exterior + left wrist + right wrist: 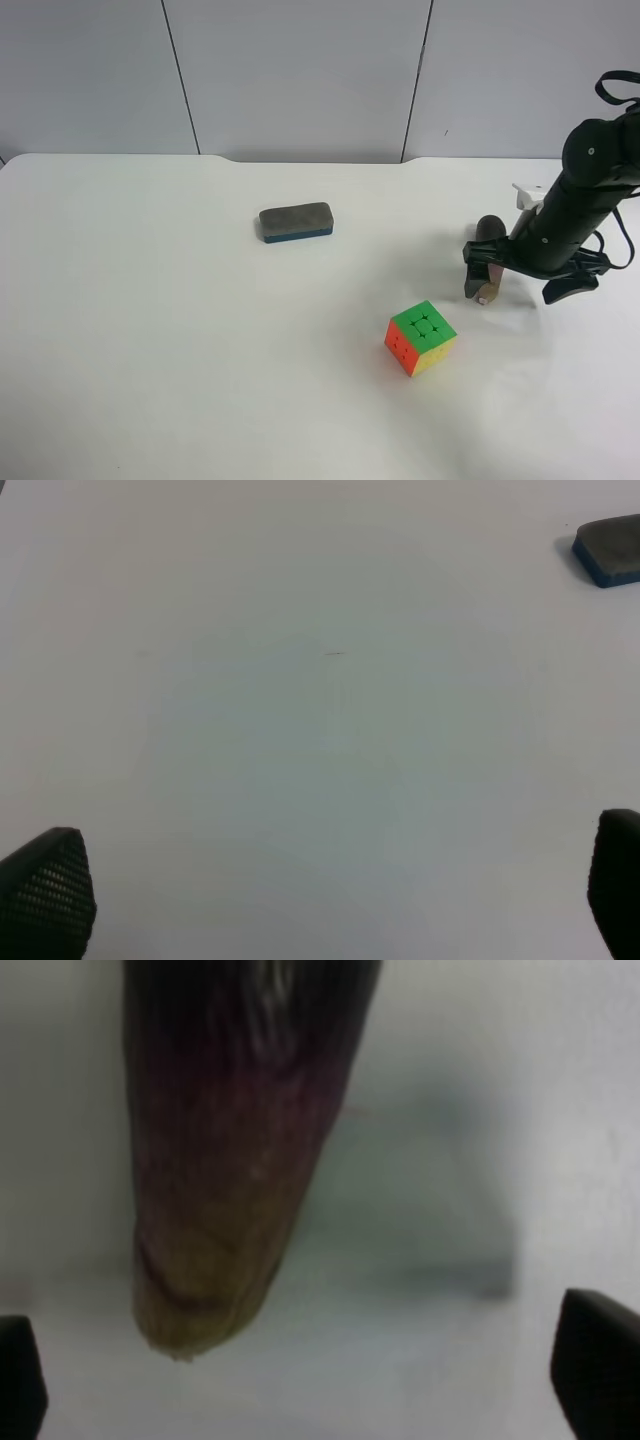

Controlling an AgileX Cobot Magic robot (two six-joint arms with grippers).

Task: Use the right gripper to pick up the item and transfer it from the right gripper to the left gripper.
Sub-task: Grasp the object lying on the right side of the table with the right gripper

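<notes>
1. Two grippers, both with jaws spread wide and nothing held in either.
2. Right gripper [308, 1375] sits on the thick black arm with the white bracket, at the right edge of the exterior high view. It is low over the white bench [150, 320] and straddles the eggplant [489, 231].
3. Eggplant lies on the bench on the right side of the exterior high view. Its dark rounded end points toward the back wall and its pale stem tip toward the near edge.
4. Right wrist view, blurred: the eggplant [230, 1160] is between the two black fingertips [595, 1365], closer to one than the other and touching neither. Its dark purple body fades to a yellowish-brown tip.
5. Left gripper [330, 885] — only its two black fingertips [45, 895] show in the left wrist view, one of them cross-hatched. They are far apart with only plain bench between them. This arm is not seen in the exterior high view.
6. Grey eraser block [296, 221] has a blue base and lies flat near the middle of the bench, toward the back and well apart from the eggplant. It also shows at the edge of the left wrist view, well away from the left fingertips.
7. Puzzle cube [421, 336] — green top, red and yellow sides, on the bench near the eggplant's stem end, not touching it.
</notes>
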